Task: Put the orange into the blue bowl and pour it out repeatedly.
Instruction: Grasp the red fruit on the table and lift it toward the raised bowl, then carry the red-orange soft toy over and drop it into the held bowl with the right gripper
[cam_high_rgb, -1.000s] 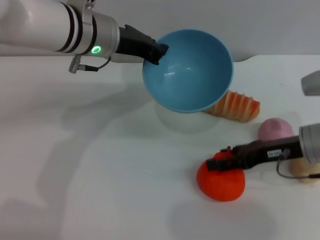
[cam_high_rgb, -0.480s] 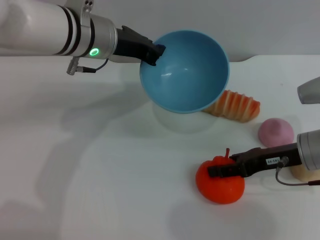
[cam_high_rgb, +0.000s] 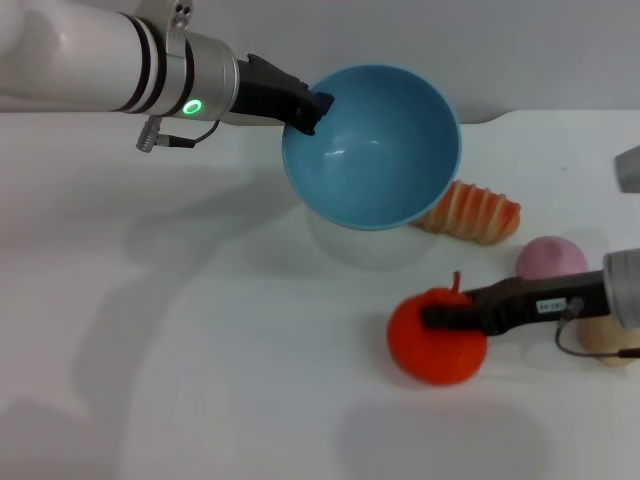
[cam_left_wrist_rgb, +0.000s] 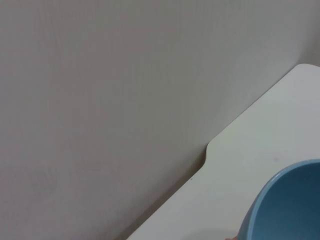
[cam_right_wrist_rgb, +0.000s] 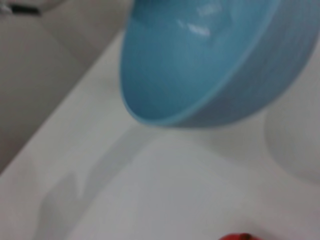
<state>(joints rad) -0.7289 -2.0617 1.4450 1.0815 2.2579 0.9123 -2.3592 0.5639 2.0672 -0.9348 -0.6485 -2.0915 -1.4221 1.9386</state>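
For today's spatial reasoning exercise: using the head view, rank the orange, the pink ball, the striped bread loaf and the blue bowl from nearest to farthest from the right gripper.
1. The orange: directly at the right gripper.
2. The pink ball: off to its right, a little farther back.
3. The striped bread loaf: behind it on the table.
4. The blue bowl: farthest, lifted at back left by the left gripper.

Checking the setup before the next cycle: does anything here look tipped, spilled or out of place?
Only the blue bowl stands out: the left end effector holds it by the rim, off the table and tilted so its empty inside faces the head camera. The orange is just off the table in the right end effector. Nothing looks spilled.
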